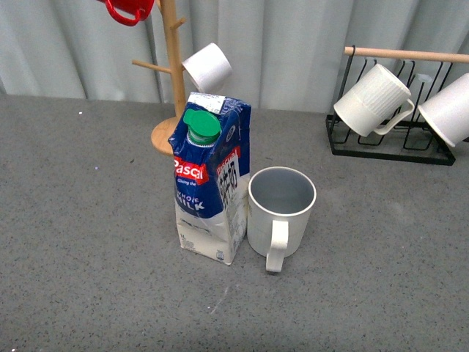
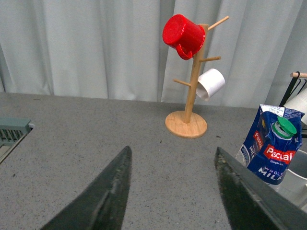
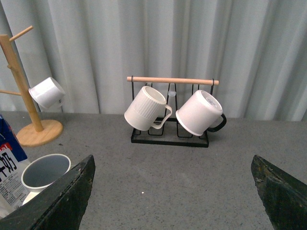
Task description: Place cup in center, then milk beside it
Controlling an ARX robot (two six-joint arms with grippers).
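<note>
The cup (image 1: 282,213) stands upright near the middle of the grey table, cream-white with a grey-blue inside and its handle toward me. The milk (image 1: 211,183), a blue and white carton with a green cap, stands close against the cup's left side. Neither arm shows in the front view. My left gripper (image 2: 172,149) is open over bare table, with the milk (image 2: 273,148) off to one side and a sliver of the cup (image 2: 300,165) at the frame edge. My right gripper (image 3: 172,160) is open and empty, the cup (image 3: 45,172) and milk (image 3: 9,167) beside one finger.
A wooden mug tree (image 1: 174,81) stands behind the milk, holding a red mug (image 1: 130,9) and a smooth white cup (image 1: 207,67). A black wire rack (image 1: 388,139) at the back right carries a ribbed mug (image 1: 372,99) and another white mug (image 1: 448,108).
</note>
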